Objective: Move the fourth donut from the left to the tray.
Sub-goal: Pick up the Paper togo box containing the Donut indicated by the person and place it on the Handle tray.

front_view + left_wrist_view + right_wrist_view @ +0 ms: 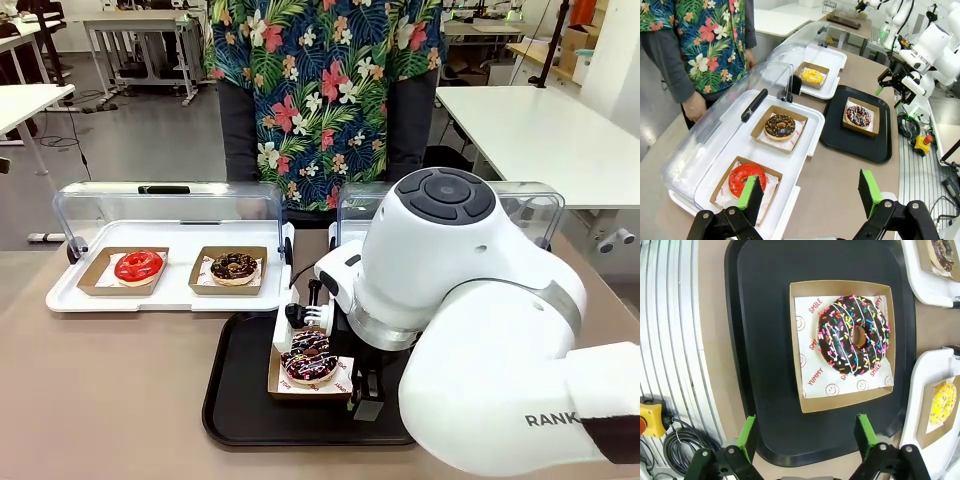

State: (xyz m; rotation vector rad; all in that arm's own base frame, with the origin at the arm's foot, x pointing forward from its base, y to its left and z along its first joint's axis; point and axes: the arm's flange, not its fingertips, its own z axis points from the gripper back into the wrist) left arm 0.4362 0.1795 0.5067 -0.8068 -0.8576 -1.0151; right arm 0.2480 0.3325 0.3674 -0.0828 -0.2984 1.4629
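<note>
A tan table point(110, 400) sits in a bright workroom with white desks behind, and a person in a flowered shirt point(320, 90) stands at its far side. On it lie two white display trays with raised clear lids, the left display tray point(170, 295) carrying a red donut point(138, 266) and a crumb-topped chocolate donut point(234, 267), the other a yellow donut point(812, 76). The fourth donut point(853, 335), on its printed paper in a cardboard holder point(799, 347), rests flat inside the black tray point(760, 340), so the placing step looks finished. The right gripper point(807, 432) hangs above the tray's right part with its green pads spread wide and nothing between them, clear of the holder. The left gripper point(810, 192) hovers to the left of the left display tray, jaws apart and empty. What seems left is for the right arm to lift straight away without clipping the holder.
</note>
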